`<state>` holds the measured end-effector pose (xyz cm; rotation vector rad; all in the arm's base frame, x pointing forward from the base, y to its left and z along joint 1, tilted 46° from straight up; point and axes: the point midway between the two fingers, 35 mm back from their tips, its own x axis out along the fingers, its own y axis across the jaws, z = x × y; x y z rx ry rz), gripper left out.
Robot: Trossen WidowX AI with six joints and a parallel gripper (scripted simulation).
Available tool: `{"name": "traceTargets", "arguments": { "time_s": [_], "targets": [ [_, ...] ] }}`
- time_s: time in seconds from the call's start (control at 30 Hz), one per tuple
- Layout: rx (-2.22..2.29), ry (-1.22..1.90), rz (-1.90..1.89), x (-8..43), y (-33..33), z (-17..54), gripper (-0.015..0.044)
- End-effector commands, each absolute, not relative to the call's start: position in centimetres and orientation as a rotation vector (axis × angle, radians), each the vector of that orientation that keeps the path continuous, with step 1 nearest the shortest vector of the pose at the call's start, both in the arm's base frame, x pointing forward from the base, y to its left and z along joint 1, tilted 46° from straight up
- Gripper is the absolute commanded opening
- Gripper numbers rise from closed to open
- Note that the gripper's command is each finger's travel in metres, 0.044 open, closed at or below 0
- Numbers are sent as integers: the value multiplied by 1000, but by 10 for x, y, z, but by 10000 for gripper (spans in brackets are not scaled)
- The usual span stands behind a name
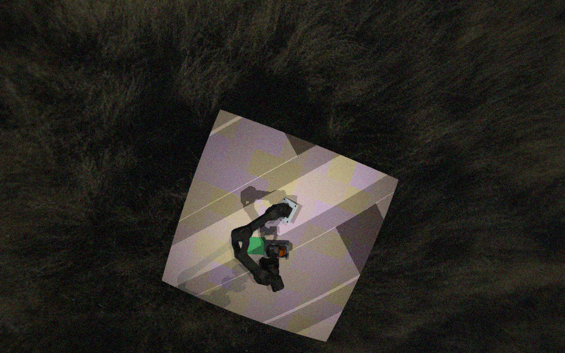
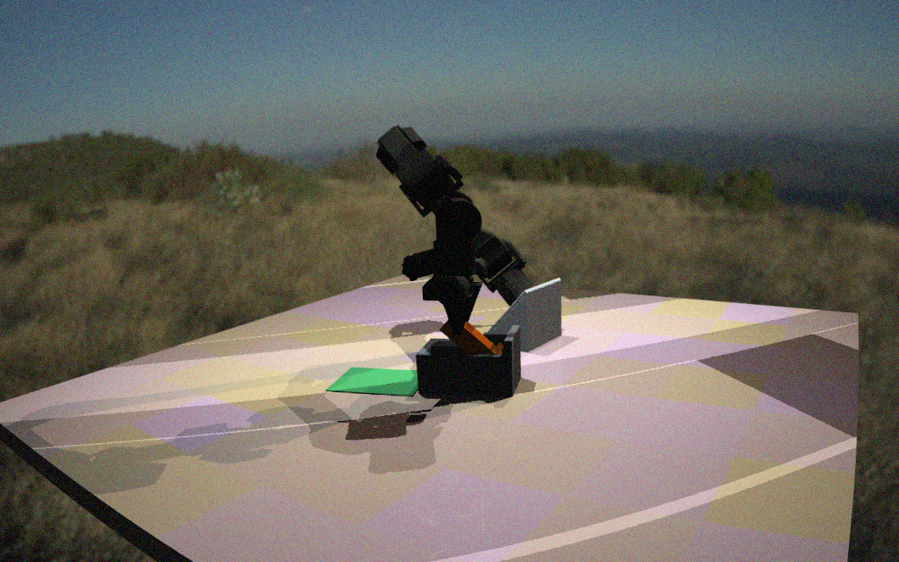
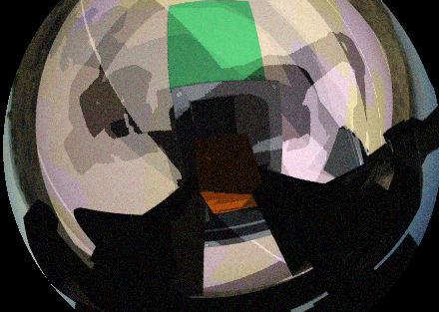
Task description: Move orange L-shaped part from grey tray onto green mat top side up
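The orange part (image 1: 283, 251) (image 2: 482, 338) (image 3: 227, 159) is steeply tilted over the grey tray (image 2: 463, 378) (image 3: 276, 128). Its raised end points toward the green mat (image 1: 256, 246) (image 2: 376, 381) (image 3: 219, 35). Its lower end shows at about the height of the tray's near rim in the exterior view. My gripper (image 2: 459, 327) (image 3: 224, 175) points down and is shut on the raised end, with one dark finger on each side in the wrist view. The fingers hide part of the raised end. The mat lies flat against the tray's side, with nothing on it.
A light grey upright plate (image 1: 293, 212) (image 2: 542, 317) stands by the arm's base, behind the tray in the exterior view. The tray has a higher wall (image 2: 514, 356) at the end away from the mat. Arm shadows fall across the patterned table (image 1: 319, 280) (image 2: 578, 446).
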<state>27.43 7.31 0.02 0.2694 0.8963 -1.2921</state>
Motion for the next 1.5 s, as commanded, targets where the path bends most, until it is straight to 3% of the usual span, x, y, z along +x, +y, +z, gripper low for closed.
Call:
{"name": "traceTargets", "arguments": {
  "time_s": [0.0, 1.47],
  "targets": [
    [280, 895, -1288, 276, 80, 5, 0],
    [279, 897, -1287, 275, 120, 46, 0]
  ]
}}
